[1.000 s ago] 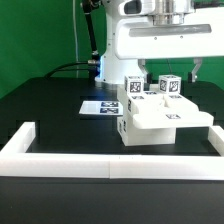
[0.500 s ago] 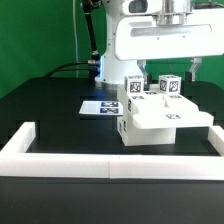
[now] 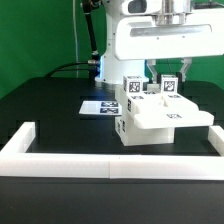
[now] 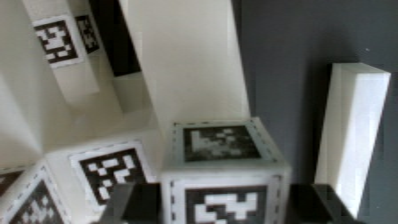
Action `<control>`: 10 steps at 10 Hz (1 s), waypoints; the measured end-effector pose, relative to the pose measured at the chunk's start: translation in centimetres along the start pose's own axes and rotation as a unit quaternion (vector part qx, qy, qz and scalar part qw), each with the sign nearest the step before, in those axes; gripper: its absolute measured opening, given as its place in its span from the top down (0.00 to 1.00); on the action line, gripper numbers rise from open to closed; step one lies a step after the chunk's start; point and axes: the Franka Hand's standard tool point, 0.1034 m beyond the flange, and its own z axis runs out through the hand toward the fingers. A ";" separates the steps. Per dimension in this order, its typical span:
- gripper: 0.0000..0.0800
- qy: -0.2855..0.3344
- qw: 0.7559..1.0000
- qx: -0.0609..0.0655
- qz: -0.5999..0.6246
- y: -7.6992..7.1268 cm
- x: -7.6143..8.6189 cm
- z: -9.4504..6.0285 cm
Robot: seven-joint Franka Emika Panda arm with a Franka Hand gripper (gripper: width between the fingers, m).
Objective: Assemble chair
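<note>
The partly built chair stands right of centre on the black table: a white slab block with two tagged square posts standing up from it, one on the exterior view's left and one on its right. My gripper hangs straight down over the right post, closed on it, with one finger on each side of the post's top. In the wrist view the post's tagged top sits between my dark fingers, with a finger against each side; my gripper is closed on the post. The other post shows beyond.
The marker board lies flat to the exterior view's left of the chair. A long white rail borders the table's front and sides, and it also shows in the wrist view. The robot's white base stands behind the chair.
My gripper has partly closed, and its fingers still straddle the top of the right post. The right post has turned and the chair has shifted slightly.
</note>
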 end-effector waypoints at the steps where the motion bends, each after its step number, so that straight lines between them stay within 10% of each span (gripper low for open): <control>1: 0.64 0.000 0.999 0.000 0.032 0.0 0.0 0.0; 10: 0.64 -0.001 0.945 0.006 0.328 -0.1 0.0 0.0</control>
